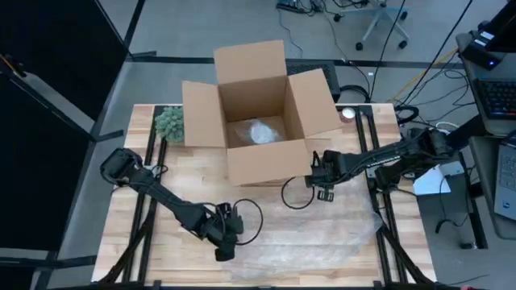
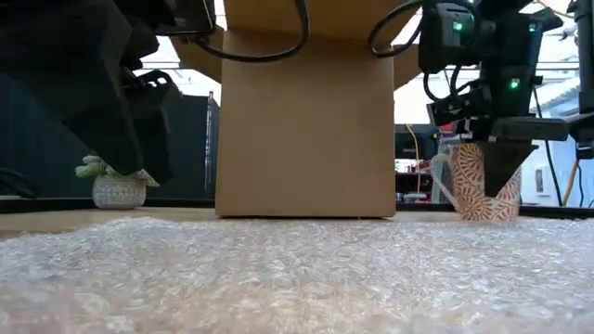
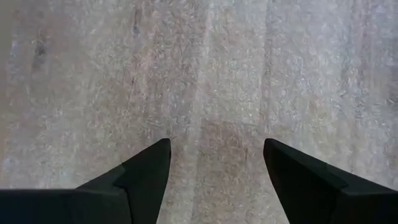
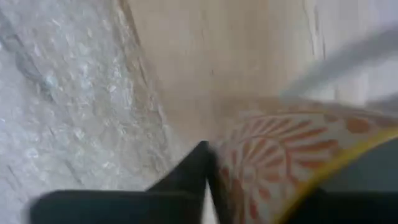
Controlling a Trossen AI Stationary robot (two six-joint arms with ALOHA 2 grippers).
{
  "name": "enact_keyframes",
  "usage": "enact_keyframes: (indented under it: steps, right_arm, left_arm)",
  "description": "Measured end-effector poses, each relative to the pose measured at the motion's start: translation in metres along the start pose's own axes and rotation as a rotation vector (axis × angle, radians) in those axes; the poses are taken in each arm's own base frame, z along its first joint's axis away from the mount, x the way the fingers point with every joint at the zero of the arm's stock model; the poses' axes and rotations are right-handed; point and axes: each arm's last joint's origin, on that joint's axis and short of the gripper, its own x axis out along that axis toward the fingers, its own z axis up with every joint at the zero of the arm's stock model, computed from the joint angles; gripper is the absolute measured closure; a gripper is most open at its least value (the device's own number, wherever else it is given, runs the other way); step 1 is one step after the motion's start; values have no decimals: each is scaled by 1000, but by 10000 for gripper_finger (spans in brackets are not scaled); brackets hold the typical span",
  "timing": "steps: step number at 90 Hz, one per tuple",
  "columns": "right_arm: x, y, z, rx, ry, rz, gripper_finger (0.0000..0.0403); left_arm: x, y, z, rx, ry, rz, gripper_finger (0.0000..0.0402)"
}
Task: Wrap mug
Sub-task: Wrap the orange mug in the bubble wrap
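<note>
The mug (image 2: 473,181) is white with a red-orange leaf pattern and a yellow rim and a grey inside. It stands upright at the table's right, just right of the box, with its handle (image 2: 444,176) toward the box. My right gripper (image 1: 325,192) is shut on its rim from above. A sheet of bubble wrap (image 1: 322,234) lies flat across the near half of the table. My left gripper (image 1: 226,242) hangs open just above the sheet (image 3: 205,74), with nothing between its fingers. My right gripper comes at the mug from above, pointing down. One finger (image 4: 189,171) lies against the outside of the patterned wall (image 4: 267,162) just under the rim. The other finger is hidden by the mug. The mug is upright; whether its base is on the table, I cannot tell.
An open cardboard box (image 1: 258,113) with white wrap inside stands at the table's far middle, its flaps spread. A small potted plant (image 1: 169,122) sits at its left. Black cables (image 1: 294,193) loop near the box's front.
</note>
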Motion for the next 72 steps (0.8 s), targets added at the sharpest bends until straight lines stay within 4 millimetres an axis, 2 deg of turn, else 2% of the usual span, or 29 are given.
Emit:
enact_keyframes:
  steps: [17,34,46,57,64,72]
  right_arm:
    - [-13,0,1,-11,-1,-1,396]
    - [-59,14,4,-56,-26,17,399]
    - [-92,43,2,-87,-105,124,400]
    - [-109,76,-4,-108,-231,244,401]
    - [-109,97,1,-124,-304,307,401]
    - [-93,118,12,-139,-311,315,401]
  left_arm:
    - [0,0,0,1,1,0,155]
    - [0,0,-1,1,5,3,155]
    - [0,0,-1,1,5,3,155]
    - [0,0,-1,1,5,3,155]
    - [0,0,-1,1,6,1,155]
    - [0,0,-1,1,12,-7,155]
